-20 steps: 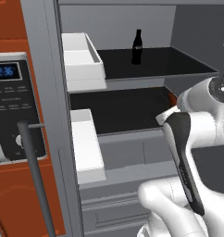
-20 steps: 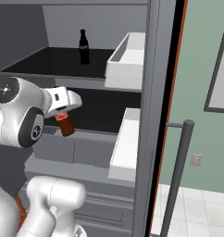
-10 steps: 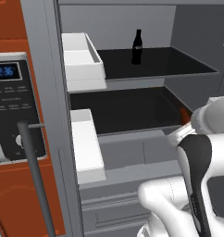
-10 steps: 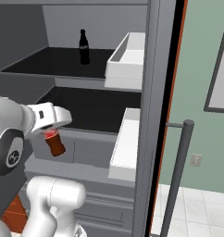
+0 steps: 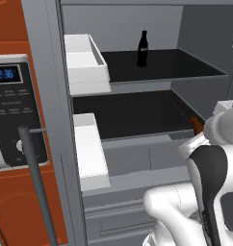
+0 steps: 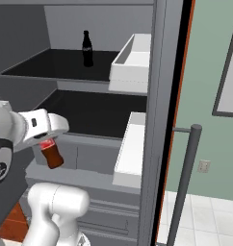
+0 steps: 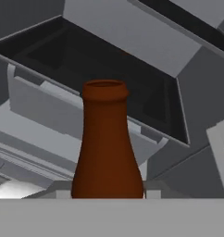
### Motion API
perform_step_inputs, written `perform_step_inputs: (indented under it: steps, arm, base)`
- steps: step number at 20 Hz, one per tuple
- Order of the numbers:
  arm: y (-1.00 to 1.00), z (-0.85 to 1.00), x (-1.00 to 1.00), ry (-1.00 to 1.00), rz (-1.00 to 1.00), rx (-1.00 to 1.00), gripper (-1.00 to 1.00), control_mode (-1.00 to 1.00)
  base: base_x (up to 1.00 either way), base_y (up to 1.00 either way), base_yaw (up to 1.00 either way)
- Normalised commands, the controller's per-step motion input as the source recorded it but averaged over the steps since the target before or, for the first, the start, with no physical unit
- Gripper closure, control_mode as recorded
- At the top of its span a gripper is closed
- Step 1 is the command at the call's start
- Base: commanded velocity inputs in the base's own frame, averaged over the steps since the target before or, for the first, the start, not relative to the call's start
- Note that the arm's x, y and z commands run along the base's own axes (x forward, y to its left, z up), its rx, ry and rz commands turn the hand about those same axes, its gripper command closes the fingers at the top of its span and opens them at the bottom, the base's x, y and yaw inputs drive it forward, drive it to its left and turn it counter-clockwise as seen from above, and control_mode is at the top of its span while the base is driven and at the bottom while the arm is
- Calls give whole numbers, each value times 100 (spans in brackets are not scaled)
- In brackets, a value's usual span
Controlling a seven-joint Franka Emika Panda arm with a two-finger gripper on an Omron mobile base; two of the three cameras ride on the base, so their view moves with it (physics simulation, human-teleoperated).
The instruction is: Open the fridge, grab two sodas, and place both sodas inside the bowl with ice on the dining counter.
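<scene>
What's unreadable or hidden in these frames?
- Held brown soda bottle: base cut off at the hand view's bottom; finger contact unseen.
- Same bottle, left base view: mostly hidden behind the white arm.
- Dark soda bottle on the upper shelf: label too small to read.
- Gripper: fingers hidden by its housing.

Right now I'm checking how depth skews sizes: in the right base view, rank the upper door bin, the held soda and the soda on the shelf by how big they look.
1. Upper door bin
2. Held soda
3. Shelf soda

The held soda's lead is unsure: it is nearer the camera.
</scene>
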Motion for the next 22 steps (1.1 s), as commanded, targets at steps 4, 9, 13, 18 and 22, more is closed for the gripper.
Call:
perform_step_inputs:
  steps: [4,9,13,18,22]
  arm:
    - [0,0,0,0,0,0,100,100]
    - [0,0,0,0,0,0,100,100]
    - [0,0,0,0,0,0,100,100]
    - [0,0,0,0,0,0,100,100]
    - [0,0,0,0,0,0,100,100]
  base:
    - [-100,-1,3]
    - [-100,0,11]
    - [-100,23,23]
    - [-78,61,35]
    - [-48,63,46]
